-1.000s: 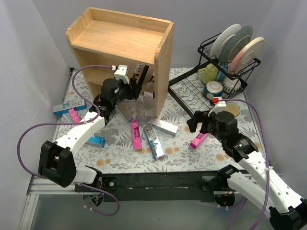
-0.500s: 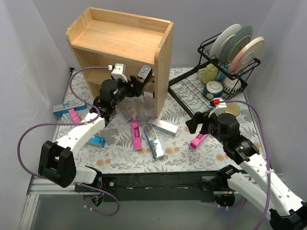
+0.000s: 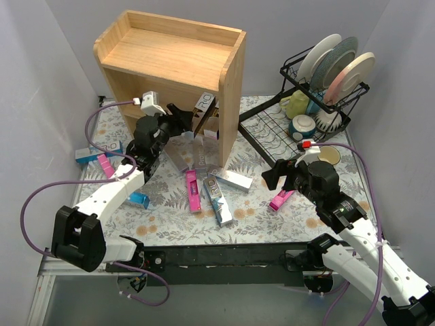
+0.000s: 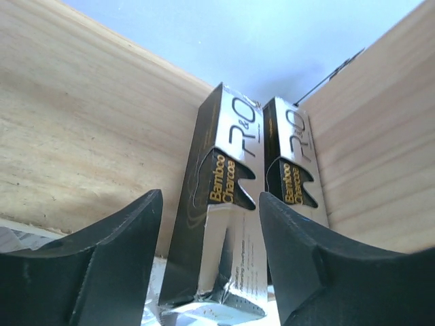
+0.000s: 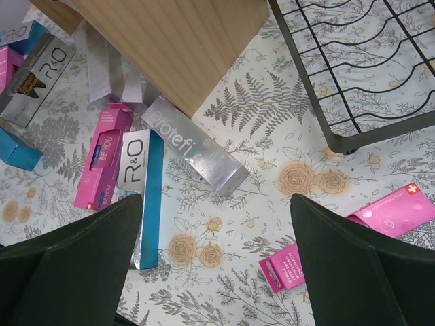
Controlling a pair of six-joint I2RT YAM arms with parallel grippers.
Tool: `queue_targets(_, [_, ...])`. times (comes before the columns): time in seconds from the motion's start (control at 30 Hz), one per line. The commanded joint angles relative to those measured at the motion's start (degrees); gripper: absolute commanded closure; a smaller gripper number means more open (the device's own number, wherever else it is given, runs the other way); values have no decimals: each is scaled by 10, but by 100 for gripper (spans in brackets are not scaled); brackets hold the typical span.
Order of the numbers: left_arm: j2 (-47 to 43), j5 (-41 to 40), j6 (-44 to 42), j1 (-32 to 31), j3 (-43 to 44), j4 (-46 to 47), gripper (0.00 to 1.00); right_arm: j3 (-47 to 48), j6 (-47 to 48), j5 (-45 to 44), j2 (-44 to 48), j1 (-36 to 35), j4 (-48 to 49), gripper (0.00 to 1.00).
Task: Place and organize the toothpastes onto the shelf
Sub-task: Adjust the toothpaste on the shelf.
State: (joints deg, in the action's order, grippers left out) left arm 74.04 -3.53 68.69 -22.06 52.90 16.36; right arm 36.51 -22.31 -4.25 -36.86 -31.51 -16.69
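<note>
Far left of the table: a blue-and-silver box and a pink box lie loose by the edge, with a blue box nearer the arm bases. The left gripper reaches into the lower level of the shelf. Its wrist view shows two silver and black-gold boxes lying flat side by side, the far one against the right side panel and the near one between the jaws. The jaws are partly apart, with a gap between the left finger and the box, so nothing looks gripped. Judged step: laying boxes flat in the lower level, the near box reading as placed. Next there, I judge: draw straight back without shifting the pair. In front of the shelf a pink BE YOU box, a blue R&O box and a silver box lie flat, close together. The right gripper hovers over the table between that cluster and another pink box, jaws spread wide and empty. It likely must descend and close across one box's narrow width. The dish rack at far right is not involved.
</note>
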Motion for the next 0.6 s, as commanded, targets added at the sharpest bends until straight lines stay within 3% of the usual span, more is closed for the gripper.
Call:
queue_targets(0.0, [12,13,39,5,3,16,44,-8,-3,8,0,2,27,2])
queue_targets(0.27, [49,52,71,4,12,34,54,-11,-5,15,-3,1,32,2])
queue_targets(0.4, [62,70,74,4,16,41,64,-11,-6,12,-1,2,28,3])
queue_targets(0.57, [80,88,87,4,23,51,67,-15,-6,6,0,2,29,3])
